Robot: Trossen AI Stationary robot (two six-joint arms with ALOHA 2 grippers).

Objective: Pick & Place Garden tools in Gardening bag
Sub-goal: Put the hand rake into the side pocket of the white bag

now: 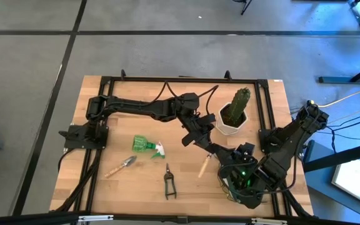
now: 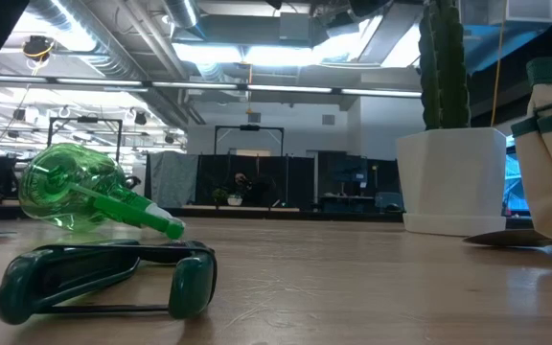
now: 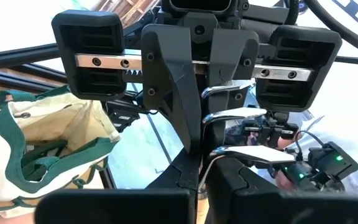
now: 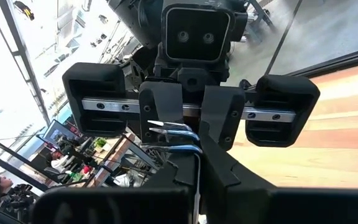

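Gardening bag (image 3: 33, 140) is standing open just beside the left gripper (image 3: 197, 118), largely under the right arm. The left gripper is pinching narrow on the silver head of a hand rake, wooden handle trailing outward. Judged risks: the thin metal slipping in the pinch, the handle snagging the bag's rim, the two crowded wrists colliding. The left arm is reaching fully across the tabletop (image 1: 136, 187); the right gripper (image 4: 185, 134), fingers closed, is held up close by.

spray bottle (image 1: 145, 145) left of pot (image 1: 232, 122) | shears (image 1: 169, 183) nearer front edge
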